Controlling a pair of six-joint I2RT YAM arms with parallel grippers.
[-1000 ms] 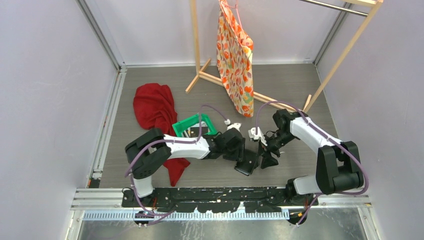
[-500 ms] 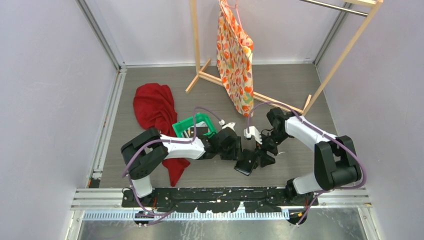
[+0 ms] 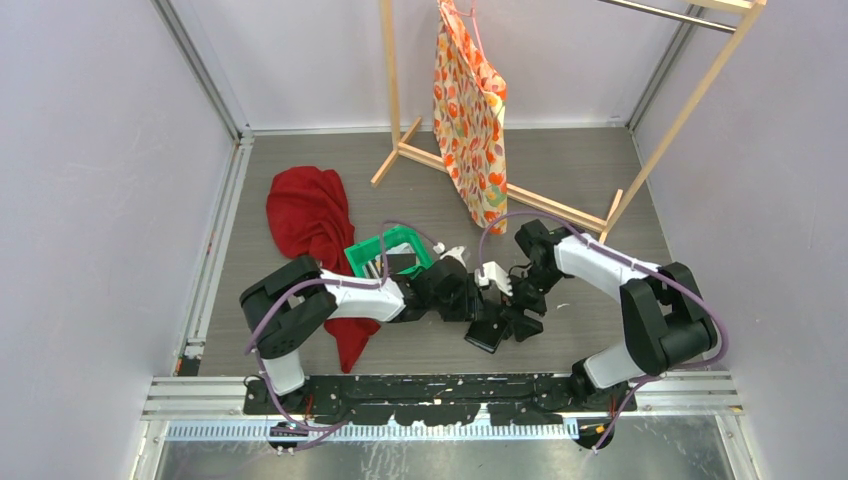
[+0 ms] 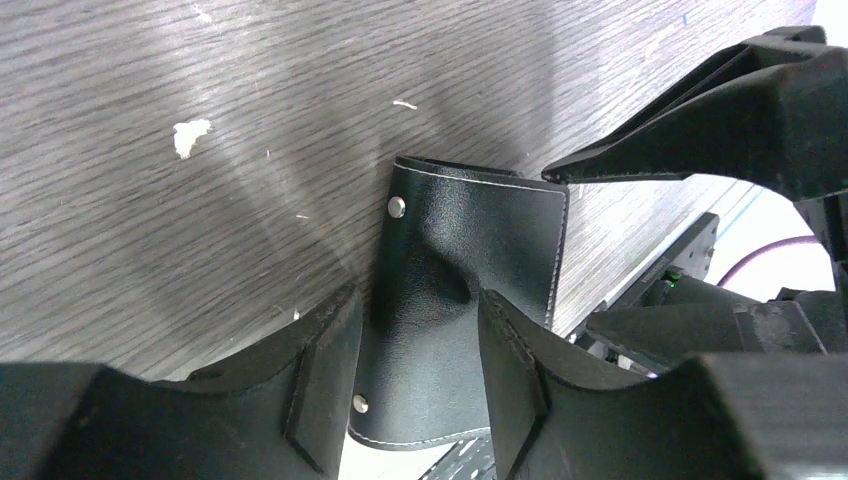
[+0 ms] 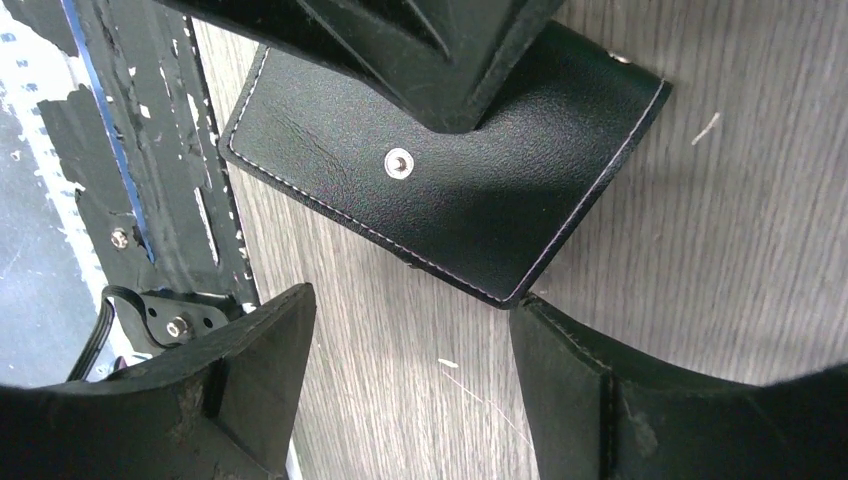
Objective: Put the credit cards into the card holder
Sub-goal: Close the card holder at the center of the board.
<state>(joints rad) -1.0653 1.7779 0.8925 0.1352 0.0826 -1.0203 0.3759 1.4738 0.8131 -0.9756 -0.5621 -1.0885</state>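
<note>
The holder (image 3: 490, 330) lies folded on the surface (image 3: 300, 160) at the near middle, just short of the near edge, between the two arms. The left hand (image 3: 480, 312) is down on it: in its own wrist view the fingers are part open, one at the left edge of the black leather and the other over it, so it looks to be pressing or resting on the holder rather than clamped on it. The right hand (image 3: 520, 320) hangs just right of it with its fingers well apart and nothing between them, the holder's corner just beyond its tips.

No cards show in or at the holder, and its lining is not in sight. A dark shape lies in the green tray (image 3: 362, 252) further left – whether that is a card cannot be told. By this showing the task is barely begun: the holder is not yet opened, and every card remains to go in.
</note>
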